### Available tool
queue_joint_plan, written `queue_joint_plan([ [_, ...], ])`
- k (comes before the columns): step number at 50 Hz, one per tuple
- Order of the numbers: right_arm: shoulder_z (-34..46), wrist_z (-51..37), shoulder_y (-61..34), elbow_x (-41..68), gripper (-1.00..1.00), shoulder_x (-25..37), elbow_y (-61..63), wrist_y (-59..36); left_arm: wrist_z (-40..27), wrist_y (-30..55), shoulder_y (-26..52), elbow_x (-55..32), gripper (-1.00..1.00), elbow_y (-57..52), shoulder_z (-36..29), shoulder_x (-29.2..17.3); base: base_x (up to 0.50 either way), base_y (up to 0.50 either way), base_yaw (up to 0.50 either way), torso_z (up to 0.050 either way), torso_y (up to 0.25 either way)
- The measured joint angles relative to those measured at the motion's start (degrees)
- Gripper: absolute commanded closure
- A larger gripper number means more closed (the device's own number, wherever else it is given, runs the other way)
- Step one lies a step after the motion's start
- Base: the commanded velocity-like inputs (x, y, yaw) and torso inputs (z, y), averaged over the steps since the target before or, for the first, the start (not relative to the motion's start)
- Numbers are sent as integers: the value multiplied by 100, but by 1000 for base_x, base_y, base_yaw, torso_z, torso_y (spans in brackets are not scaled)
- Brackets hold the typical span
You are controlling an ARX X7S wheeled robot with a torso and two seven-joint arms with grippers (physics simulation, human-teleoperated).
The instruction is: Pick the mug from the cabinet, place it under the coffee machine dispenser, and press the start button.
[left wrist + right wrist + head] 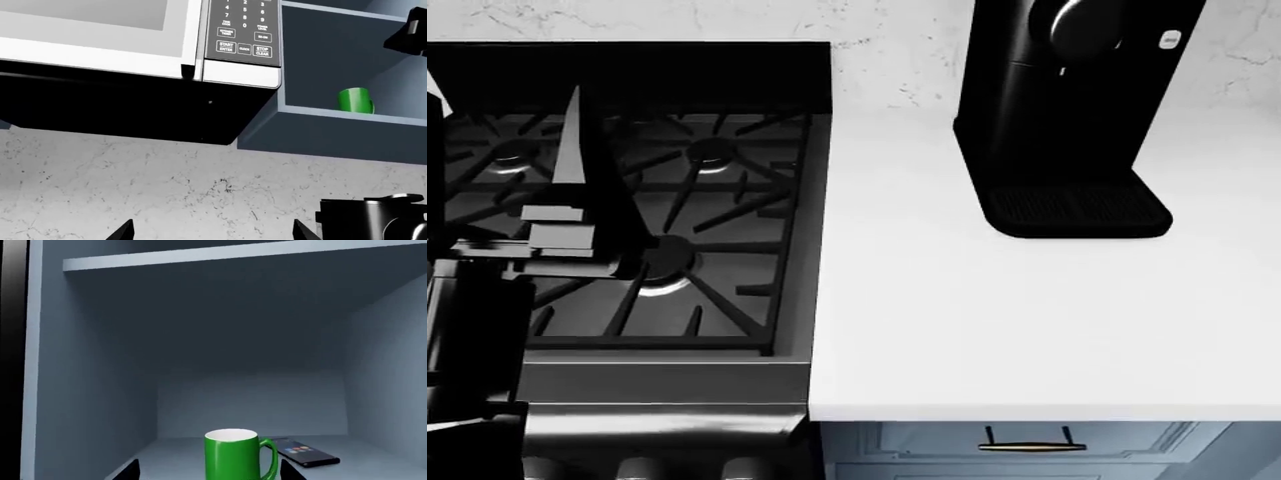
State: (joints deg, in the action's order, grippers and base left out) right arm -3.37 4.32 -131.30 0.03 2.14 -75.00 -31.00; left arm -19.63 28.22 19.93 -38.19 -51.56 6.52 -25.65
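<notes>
**Mug on the cabinet shelf, right jaws spread in front of it**

Your mug (239, 454) stands upright on the bottom shelf of the open cabinet (93, 390), its handle turned toward a dark phone (303, 452) that lies flat just beside and behind it. Nothing else shows in that compartment. Your right gripper (208, 471) faces the mug with its jaws spread apart, one tip to each side of the mug; only the tips show, and you cannot tell from here whether they touch it.

From the left wrist, the mug shows small on the same shelf, beside the microwave (133, 45). The left gripper (212, 231) is also held wide open, holding nothing; only its two tips show.

On the worktop (988, 320) stands the coffee machine (1061, 120), its top cut off by the frame; the dispenser (1077, 25) hangs over the bare drip tray (1077, 208). The pale spot beside the dispenser may be the start button. The stove (654, 200) is partly hidden by your left arm.
</notes>
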Motion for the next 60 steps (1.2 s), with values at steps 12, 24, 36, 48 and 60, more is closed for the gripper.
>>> queue_joint_plan([
  [12, 183, -47, -17, -7, -100, 11, 2, -13, -30, -17, -8, -38, -100, -18, -7, -29, 57, -72, 0, 0, 0],
  [24, 246, -115, 84, -1, -100, -15, 3, 75, -43, -61, -32, -40, -100, -4, -29, -44, 0, 0, 0, 0, 0],
  [36, 249, -152, 73, 8, -100, -23, 2, 63, -67, -85, -49, -47, -100, -11, -45, -71, 83, 0, 0, 0, 0],
  [48, 249, -164, 58, 11, -100, -25, 1, 50, -94, -97, -52, -64, -100, -17, -58, -107, 93, 0, 0, 0, 0],
  [60, 249, -168, 54, 12, -100, -25, 1, 46, -123, -122, -75, -80, -100, -31, -65, -133, 92, 0, 0, 0, 1],
])
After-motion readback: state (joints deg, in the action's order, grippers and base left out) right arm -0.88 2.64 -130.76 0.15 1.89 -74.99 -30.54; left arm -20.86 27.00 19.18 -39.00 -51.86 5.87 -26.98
